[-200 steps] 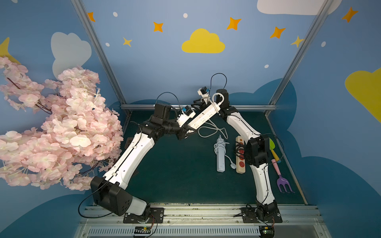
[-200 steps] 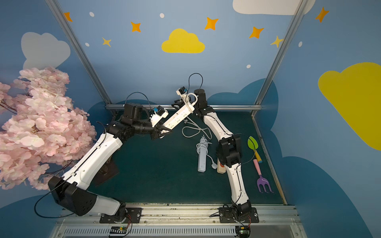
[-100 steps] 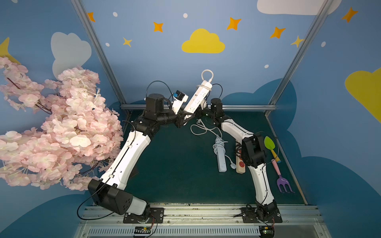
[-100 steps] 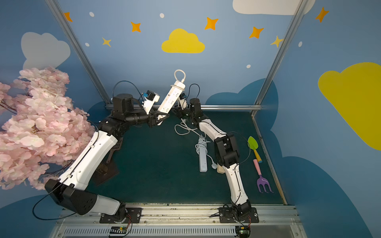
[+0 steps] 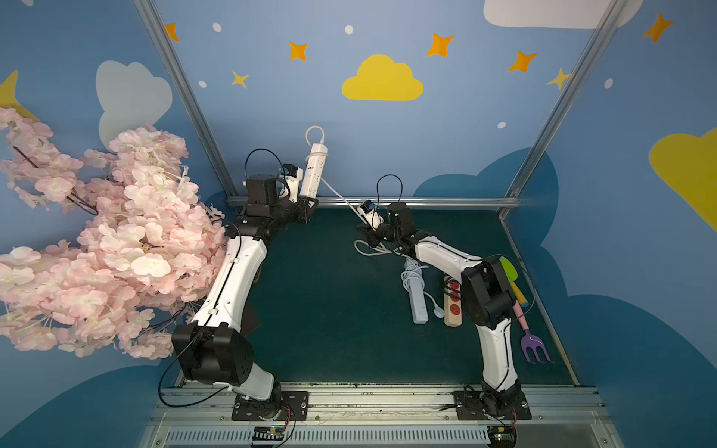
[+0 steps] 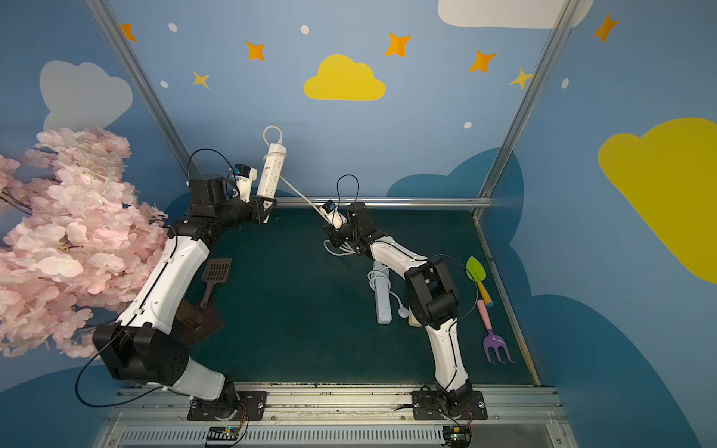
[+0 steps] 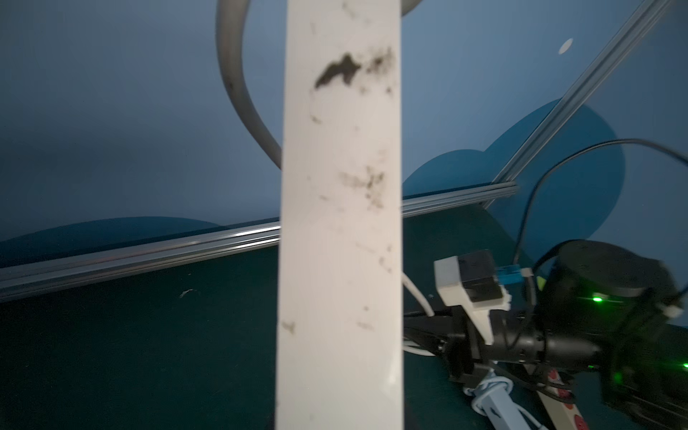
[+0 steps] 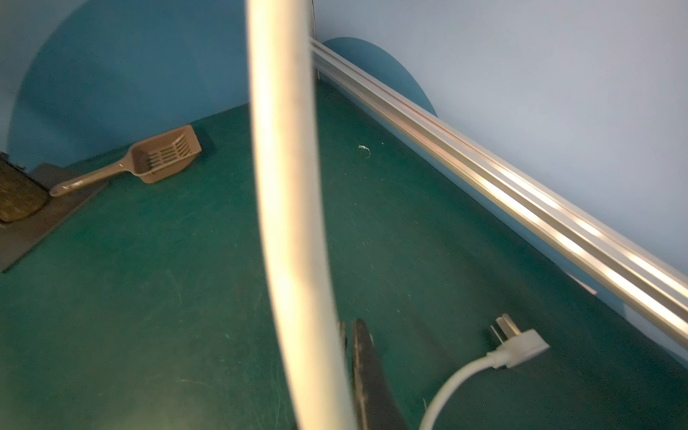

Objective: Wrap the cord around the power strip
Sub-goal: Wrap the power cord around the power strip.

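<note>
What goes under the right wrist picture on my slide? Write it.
Right pincer shut on the white cord, a plug lying on the green mat, a brown scoop beyond.

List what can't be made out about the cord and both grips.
- Left gripper: its hold on the power strip is too small to read in both top views; the left wrist view shows only the strip's back, no fingers.
- Cord: its turns on the strip are too small from above, cut off in the left wrist view.
- Right gripper: in the right wrist view the blurred cord covers all but one finger.
</note>
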Available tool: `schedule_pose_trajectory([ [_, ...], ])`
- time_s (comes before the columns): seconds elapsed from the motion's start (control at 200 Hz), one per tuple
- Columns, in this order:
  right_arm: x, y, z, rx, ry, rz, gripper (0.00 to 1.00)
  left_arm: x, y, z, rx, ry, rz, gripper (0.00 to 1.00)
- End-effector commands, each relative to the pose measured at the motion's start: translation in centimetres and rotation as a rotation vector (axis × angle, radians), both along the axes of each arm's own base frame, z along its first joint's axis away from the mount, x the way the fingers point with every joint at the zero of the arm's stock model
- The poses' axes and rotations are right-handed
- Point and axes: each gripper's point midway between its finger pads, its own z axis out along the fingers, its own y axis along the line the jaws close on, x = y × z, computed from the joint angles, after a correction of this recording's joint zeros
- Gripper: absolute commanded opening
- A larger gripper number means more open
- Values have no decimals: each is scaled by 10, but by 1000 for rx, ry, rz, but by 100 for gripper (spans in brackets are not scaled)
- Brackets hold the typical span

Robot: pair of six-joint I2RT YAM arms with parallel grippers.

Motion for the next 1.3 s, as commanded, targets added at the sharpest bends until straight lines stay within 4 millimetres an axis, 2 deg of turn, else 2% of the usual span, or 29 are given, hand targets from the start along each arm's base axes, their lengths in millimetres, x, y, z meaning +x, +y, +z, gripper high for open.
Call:
schedule_pose_trajectory([
  [0.0, 10, -22, 22, -102, -128, -39, 0, 12, 12, 10, 146, -73, 70, 3],
  [0.07, 7, -22, 34, -137, -183, -13, 0, 16, 14, -12, 236, -28, 91, 3],
  [0.135, 0, -21, 52, -142, -242, 20, 0, 20, 21, -40, 330, 53, 118, 3],
  [0.275, -12, -18, 89, -148, -365, 73, 0, 20, 18, -115, 424, 299, 65, 3],
  [0.33, -10, -18, 98, -159, -410, 76, 0, 12, 7, -143, 436, 404, 4, 3],
  [0.395, 0, -20, 112, -171, -470, 36, 0, -3, -8, -167, 430, 522, -77, 3],
  [0.521, 22, -21, 135, -207, -587, -24, 0, -48, -51, -188, 312, 710, -279, 3],
  [0.641, 45, -19, 148, -185, -639, -64, 0, -97, -99, -179, 108, 817, -518, 3],
  [0.711, 59, -17, 141, -188, -638, -67, 0, -119, -122, -170, 20, 833, -638, 3],
  [0.821, 80, -16, 117, -217, -597, -59, 5, -143, -143, -158, -72, 829, -763, 3],
  [0.926, 101, -31, 94, -258, -537, -101, 18, -151, -146, -146, -105, 798, -804, 3],
  [1.011, 106, -44, 83, -220, -425, -89, 31, -156, -150, -126, -147, 728, -847, 3],
  [1.071, 106, -50, 82, -162, -339, -73, 38, -157, -155, -109, -189, 662, -883, 3],
  [1.176, 98, -50, 81, -72, -223, -33, 48, -154, -162, -80, -258, 534, -922, 3],
  [1.296, 92, -48, 69, 3, -89, -13, 58, -149, -169, -34, -350, 381, -962, 3],
])
